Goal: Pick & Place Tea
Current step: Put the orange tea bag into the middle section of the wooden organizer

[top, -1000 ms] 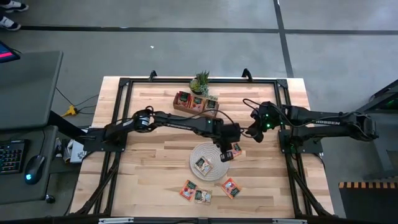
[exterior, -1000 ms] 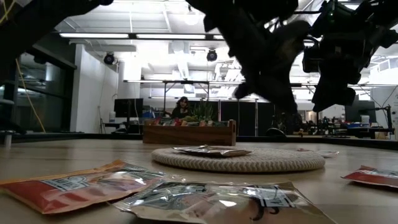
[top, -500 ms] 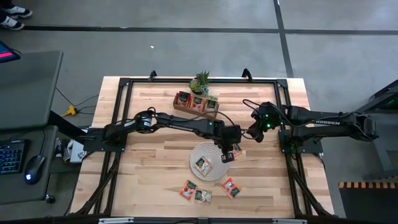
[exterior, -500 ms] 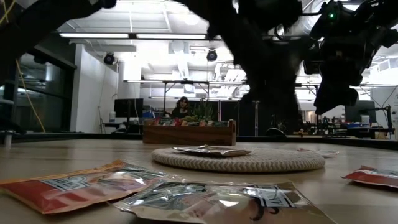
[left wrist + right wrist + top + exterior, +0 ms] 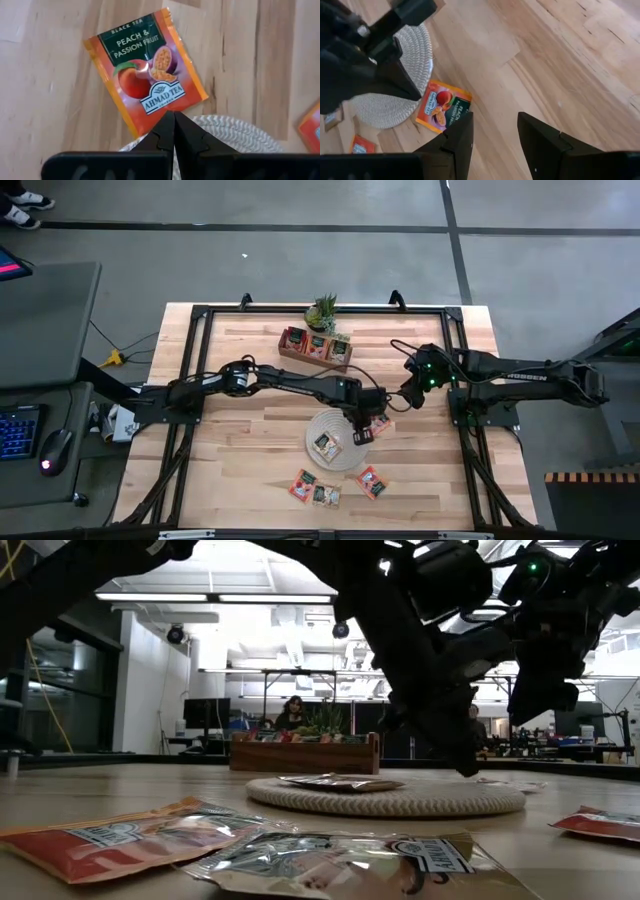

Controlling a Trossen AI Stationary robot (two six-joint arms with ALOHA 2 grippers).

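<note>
One orange-red tea sachet (image 5: pixel 147 75) with a peach picture lies flat on the wood, just off the right rim of the round woven mat (image 5: pixel 322 425). My left gripper (image 5: pixel 173 116) is shut and slants down, its tips low over the sachet's edge beside the mat; the right wrist view shows it (image 5: pixel 415 94) there too. A second sachet (image 5: pixel 326 444) rests on the mat. Three more (image 5: pixel 303 485) (image 5: pixel 325 496) (image 5: pixel 371 480) lie on the table nearer the front. My right gripper (image 5: pixel 492 120) hangs open above the table, right of the mat. My left gripper's shut fingertips stand at the sachet's edge nearest the mat (image 5: pixel 150 131), slanting down from the table's left. Whether they touch the sachet or the mat, I cannot tell. The sachet lies flat on the table.
A brown wooden tray (image 5: pixel 315 345) with sachets in it stands at the back, with a small potted plant (image 5: pixel 323 310) behind it. A black frame (image 5: pixel 200 315) borders the table. Bare wood lies left of the mat.
My left gripper, shut throughout, has sunk toward the mat's right rim and the sachet beside it. The sachet has stayed flat where it was.
</note>
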